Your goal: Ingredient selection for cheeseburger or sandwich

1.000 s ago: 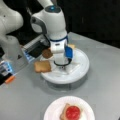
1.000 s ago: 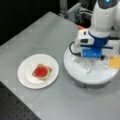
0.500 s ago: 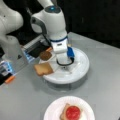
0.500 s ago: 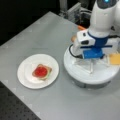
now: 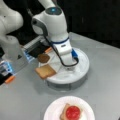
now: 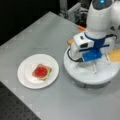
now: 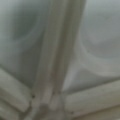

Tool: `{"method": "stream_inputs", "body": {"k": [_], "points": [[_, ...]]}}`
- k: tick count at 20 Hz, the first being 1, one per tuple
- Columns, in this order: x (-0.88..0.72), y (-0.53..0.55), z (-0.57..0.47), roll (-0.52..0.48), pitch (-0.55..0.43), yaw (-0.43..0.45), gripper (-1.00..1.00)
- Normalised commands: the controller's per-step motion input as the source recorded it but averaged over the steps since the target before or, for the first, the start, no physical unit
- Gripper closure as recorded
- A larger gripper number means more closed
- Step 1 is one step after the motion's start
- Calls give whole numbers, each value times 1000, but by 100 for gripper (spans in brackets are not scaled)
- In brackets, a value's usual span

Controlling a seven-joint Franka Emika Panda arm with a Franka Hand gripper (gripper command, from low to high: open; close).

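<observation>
1. Sandwich (image 6: 42, 72) so far: bread slice w/ red tomato disc (image 5: 73, 112) on top, green edge just showing under it. It sits on the white plate (image 6: 25, 79), centre-left in a front view, bottom centre in a front view (image 5: 53, 112). No top slice on it yet.
2. Second bread slice (image 5: 45, 71) lies on the round white tray (image 5: 82, 67), at its left rim in a front view; a different, yellow slice is at the right edge in a front view (image 6: 114, 55). A brown patty-like disc (image 5: 43, 58) sits just above it.
3. Gripper (image 5: 67, 67) is low over the tray centre, near the bread but apart from it. You can't tell from these views whether it's open or closed, and nothing shows held.
4. To do this step well, my call: you'd want the fingers square to the flat slice's edges, low enough to catch a thin piece, w/o pushing it off the rim it already overhangs.
5. Hard to make out: fingertips are masked by the arm's body in both front views; wrist view gives only blurred pale tray ribs (image 7: 53, 62), no ingredient. Lettuce is mostly hidden. Clutter at the upper left in a front view is unreadable.
</observation>
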Motion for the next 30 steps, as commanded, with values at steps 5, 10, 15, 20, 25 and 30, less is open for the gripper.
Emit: {"method": "stream_inputs", "body": {"k": [5, 10, 15, 20, 25, 30], "points": [[5, 109, -198, 84, -76, 313, -100], [21, 115, -190, 99, -70, 319, -100], [33, 125, -174, 105, -80, 302, -100], [14, 148, -177, 113, -61, 235, -100], [3, 160, -175, 113, -54, 216, -100], [31, 167, -183, 111, -57, 263, -100]]}}
